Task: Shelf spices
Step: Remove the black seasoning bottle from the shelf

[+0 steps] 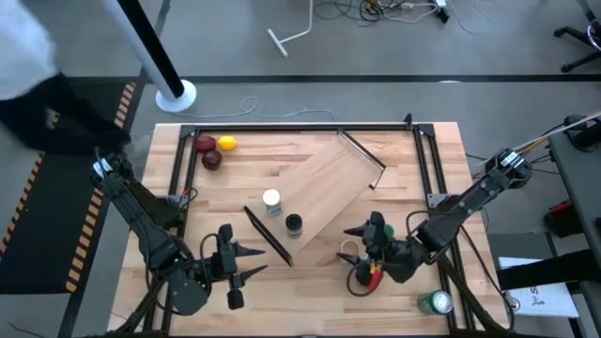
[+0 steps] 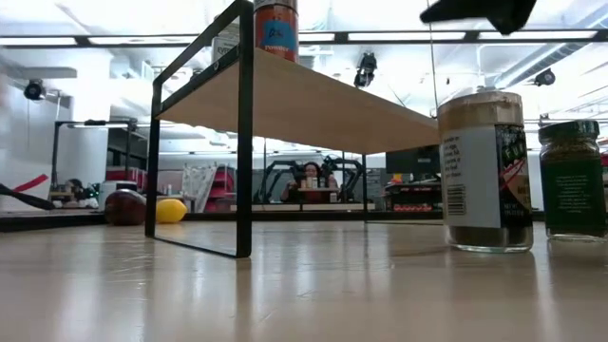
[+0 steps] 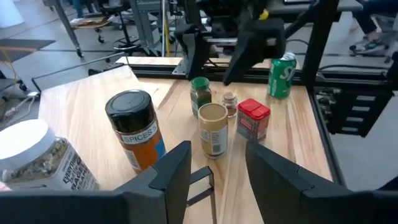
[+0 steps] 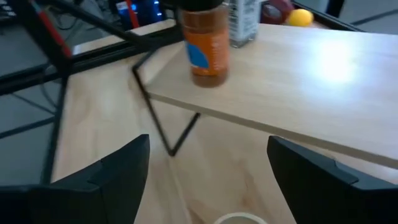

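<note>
The shelf [image 1: 324, 183] stands aslant at mid-table on its black end bars [image 2: 244, 142]. On its plank stand the white-capped jar [image 1: 271, 200] and the black-capped jar [image 1: 293, 223]. The green-lidded jar [image 3: 200, 94], tan cylinder [image 3: 213, 127], tiny grey-capped jar [image 3: 230, 102] and red box [image 3: 253, 118] stand together on the tabletop near the right front. My right gripper [image 1: 352, 240] hangs open above this group, touching nothing, with the cylinder's rim [image 4: 236, 218] below its fingers. My left gripper [image 1: 252, 263] waits at the near left, with a gap between its fingers and nothing in it.
A green-and-white can [image 1: 435, 302] stands at the near right corner. Red and yellow fruit [image 1: 217, 148] lie at the far left. A black metal frame [image 1: 300, 129] runs along the table's far and side edges. A person sits in the room behind the table [image 2: 311, 179].
</note>
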{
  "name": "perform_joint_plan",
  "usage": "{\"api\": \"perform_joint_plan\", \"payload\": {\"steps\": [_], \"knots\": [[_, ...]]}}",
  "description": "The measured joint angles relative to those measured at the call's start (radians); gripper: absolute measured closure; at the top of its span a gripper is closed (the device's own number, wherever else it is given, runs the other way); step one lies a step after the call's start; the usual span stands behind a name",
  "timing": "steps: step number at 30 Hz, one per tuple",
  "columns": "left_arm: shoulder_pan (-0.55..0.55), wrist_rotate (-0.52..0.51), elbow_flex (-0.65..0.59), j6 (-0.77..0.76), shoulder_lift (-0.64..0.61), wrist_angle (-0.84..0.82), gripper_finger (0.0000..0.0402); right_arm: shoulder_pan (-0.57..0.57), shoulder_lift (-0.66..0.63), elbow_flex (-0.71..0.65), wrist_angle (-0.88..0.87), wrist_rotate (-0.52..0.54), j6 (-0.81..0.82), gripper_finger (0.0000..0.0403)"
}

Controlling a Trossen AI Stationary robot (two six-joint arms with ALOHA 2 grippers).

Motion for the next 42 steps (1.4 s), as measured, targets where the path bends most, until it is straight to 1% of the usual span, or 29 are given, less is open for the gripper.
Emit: {"api": "perform_joint_plan", "payload": {"steps": [5, 8, 10, 17, 20, 24, 30, 34, 38, 42], "knots": [[0.023, 0.012, 0.0, 0.003, 0.002, -0.001, 0.026, 0.025, 0.006, 0.036, -0.001, -0.009, -0.037, 0.0115], [0.044, 0.091, -0.001, 0.004, 0.002, -0.002, 0.026, 0.031, 0.003, 0.053, -0.005, 0.002, -0.076, 0.0122], [0.06, 0.125, -0.01, -0.01, 0.002, -0.001, 0.026, 0.03, 0.0, 0.061, -0.009, 0.004, -0.091, 0.0127], [0.13, 0.128, -0.04, -0.015, 0.003, 0.007, 0.026, 0.03, 0.0, 0.067, -0.033, 0.004, -0.114, 0.014], [0.165, 0.128, -0.04, -0.013, 0.003, 0.008, 0.0253, 0.03, 0.0, 0.067, -0.035, 0.003, -0.114, 0.0143], [0.198, 0.128, -0.04, -0.013, 0.003, 0.008, 0.0228, 0.03, 0.0, 0.067, -0.035, 0.003, -0.114, 0.0144], [0.239, 0.131, -0.04, -0.016, 0.003, 0.008, 0.0169, 0.03, 0.0, 0.067, -0.034, 0.003, -0.114, 0.0137], [0.266, 0.176, -0.04, -0.016, 0.004, 0.008, 0.0136, 0.03, 0.0, 0.067, -0.034, 0.003, -0.114, 0.0136], [0.292, 0.185, -0.04, 0.001, 0.027, 0.008, 0.0115, 0.03, 0.0, 0.067, -0.034, 0.003, -0.114, 0.0143], [0.315, 0.185, -0.04, 0.006, 0.048, 0.008, 0.0109, 0.032, 0.0, 0.067, -0.034, 0.003, -0.114, 0.0151]]}}
